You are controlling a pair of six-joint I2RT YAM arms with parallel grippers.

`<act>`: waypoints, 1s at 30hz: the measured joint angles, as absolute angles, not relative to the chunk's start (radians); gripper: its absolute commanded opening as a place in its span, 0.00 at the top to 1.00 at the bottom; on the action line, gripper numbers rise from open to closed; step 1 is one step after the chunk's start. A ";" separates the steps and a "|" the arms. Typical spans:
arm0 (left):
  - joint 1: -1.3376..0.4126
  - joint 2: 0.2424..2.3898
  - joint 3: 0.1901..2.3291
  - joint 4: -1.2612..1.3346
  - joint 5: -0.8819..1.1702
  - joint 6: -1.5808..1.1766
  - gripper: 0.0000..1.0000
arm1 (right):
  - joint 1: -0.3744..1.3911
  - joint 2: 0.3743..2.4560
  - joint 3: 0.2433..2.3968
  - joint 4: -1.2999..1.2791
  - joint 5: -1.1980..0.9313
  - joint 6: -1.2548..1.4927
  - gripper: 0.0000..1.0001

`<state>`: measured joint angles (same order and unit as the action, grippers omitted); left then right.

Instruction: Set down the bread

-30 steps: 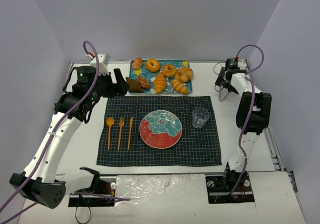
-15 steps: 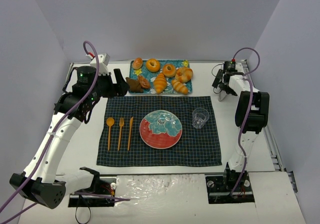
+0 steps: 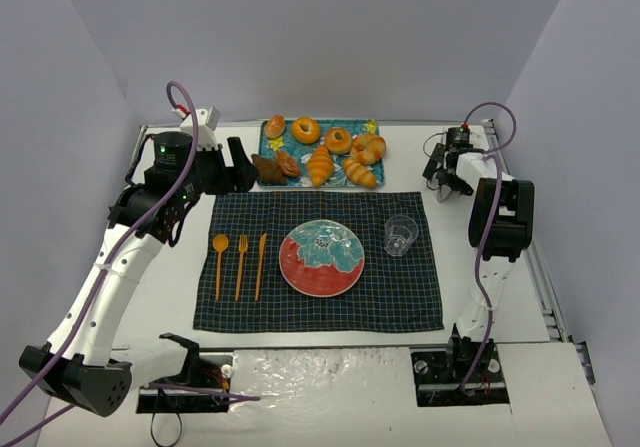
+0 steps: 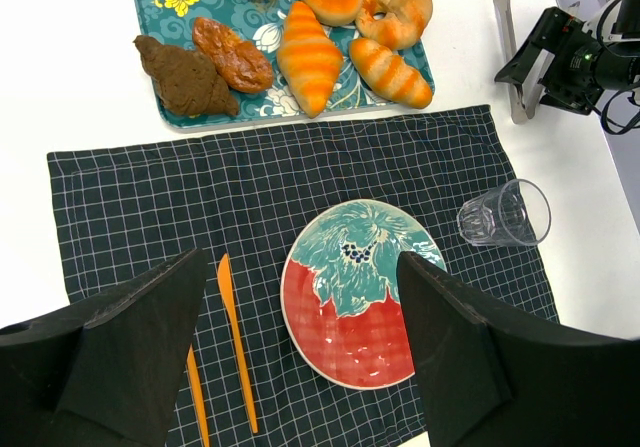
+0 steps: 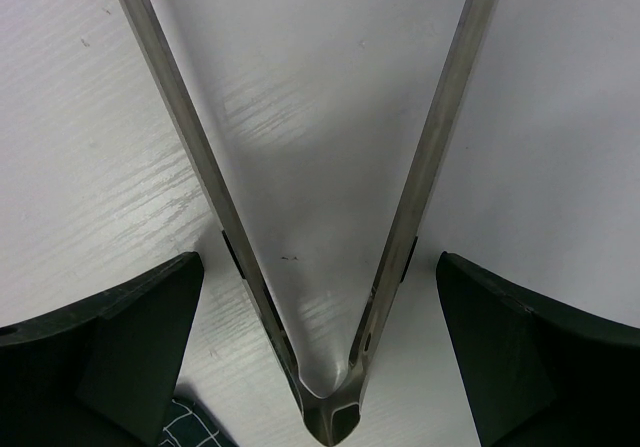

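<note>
The bread, a golden-orange ridged croissant (image 3: 320, 166), lies on the teal tray (image 3: 372, 127) at the back; it also shows in the left wrist view (image 4: 309, 57). A paler croissant (image 4: 390, 72) lies to its right. The red and teal plate (image 3: 300, 272) sits on the dark checked cloth, with nothing on it. My left gripper (image 3: 240, 164) is open and empty, held high left of the tray (image 4: 300, 259). My right gripper (image 5: 318, 257) is open and low over the metal tongs (image 5: 330, 417), its fingers either side of their hinged end without touching; it is at the back right (image 3: 443, 173).
The tray also holds ring doughnuts (image 3: 306, 129), a small bun (image 3: 275, 125) and brown pastries (image 3: 268, 170). A clear glass (image 3: 401, 234) stands right of the plate. An orange spoon (image 3: 220, 262), fork (image 3: 241, 264) and knife (image 3: 260, 264) lie left of it.
My right gripper has shifted a little left and down towards the tongs. The left arm and the objects have not moved.
</note>
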<state>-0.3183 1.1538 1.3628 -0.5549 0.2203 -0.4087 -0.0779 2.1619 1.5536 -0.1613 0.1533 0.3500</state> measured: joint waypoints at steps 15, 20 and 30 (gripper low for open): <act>-0.318 1.154 1.363 -0.555 0.220 -0.408 0.27 | -0.092 2.202 1.597 -0.116 0.152 0.341 0.15; -0.318 1.154 1.363 -0.555 0.220 -0.408 0.27 | -0.092 2.207 1.605 -0.111 0.151 0.339 0.33; -0.318 1.154 1.363 -0.555 0.220 -0.408 0.27 | -0.093 2.206 1.597 -0.095 0.146 0.340 0.51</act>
